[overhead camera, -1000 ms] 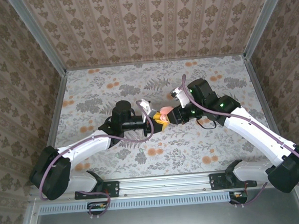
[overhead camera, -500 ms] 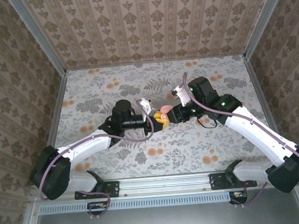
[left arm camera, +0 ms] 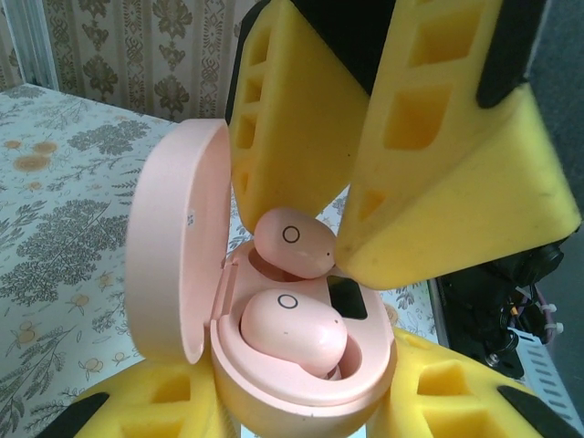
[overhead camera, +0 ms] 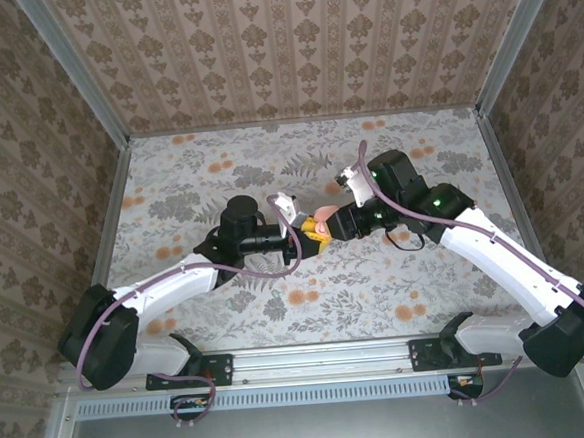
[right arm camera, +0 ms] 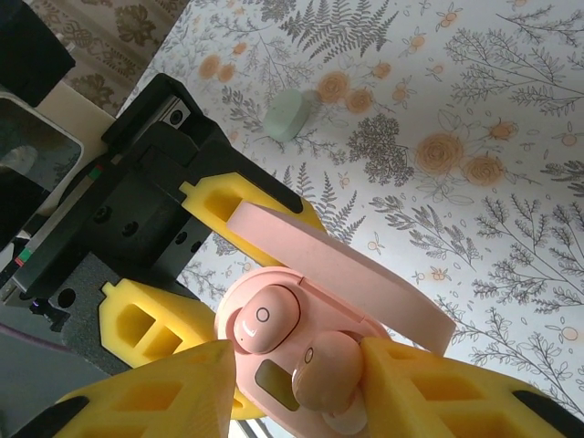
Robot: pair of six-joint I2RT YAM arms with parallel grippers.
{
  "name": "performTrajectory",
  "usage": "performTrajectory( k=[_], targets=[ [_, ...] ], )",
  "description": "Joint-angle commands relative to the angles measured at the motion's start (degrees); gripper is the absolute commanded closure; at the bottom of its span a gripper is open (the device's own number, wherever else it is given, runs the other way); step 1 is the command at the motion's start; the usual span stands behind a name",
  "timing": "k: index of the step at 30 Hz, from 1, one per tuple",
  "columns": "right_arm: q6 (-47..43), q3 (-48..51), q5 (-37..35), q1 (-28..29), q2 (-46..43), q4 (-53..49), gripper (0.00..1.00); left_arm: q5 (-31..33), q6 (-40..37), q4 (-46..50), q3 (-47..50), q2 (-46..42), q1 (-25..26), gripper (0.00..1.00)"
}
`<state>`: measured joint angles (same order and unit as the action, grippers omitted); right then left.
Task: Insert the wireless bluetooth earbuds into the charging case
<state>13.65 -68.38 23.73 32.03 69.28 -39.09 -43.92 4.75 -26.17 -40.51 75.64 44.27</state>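
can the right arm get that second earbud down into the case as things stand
Probably yes. The left gripper holds the case with its lid open, one earbud is seated, and the second earbud sits tilted right beside it between the right gripper's fingers.

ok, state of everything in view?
charging case: lid open, clamped in left pincer
first earbud: seated in its slot
second earbud: tilted at its slot, not fully seated
right pincer: jaws apart around second earbud
green case: shut, on table
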Motion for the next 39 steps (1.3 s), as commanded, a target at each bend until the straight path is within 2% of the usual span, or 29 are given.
performTrajectory(
  k=[1,24,39],
  targets=[
    [0.65,-1.79,-3.86,-0.39,-1.04,0.10,0.58,-3.55,0.06,-2.48,-1.15,-0.48,1.17,1.00],
    [1.57,-3.60,-5.34,-0.39,-2.51,-1.27,0.56,-2.63,-0.25,-2.66,-0.09,-0.85,1.31,1.00],
    [5.55,-3.58,-7.67,-0.65,-6.99,0.04,0.57,-2.49,-0.86,-1.08,-1.01,-1.03,1.30,1.00]
  ],
)
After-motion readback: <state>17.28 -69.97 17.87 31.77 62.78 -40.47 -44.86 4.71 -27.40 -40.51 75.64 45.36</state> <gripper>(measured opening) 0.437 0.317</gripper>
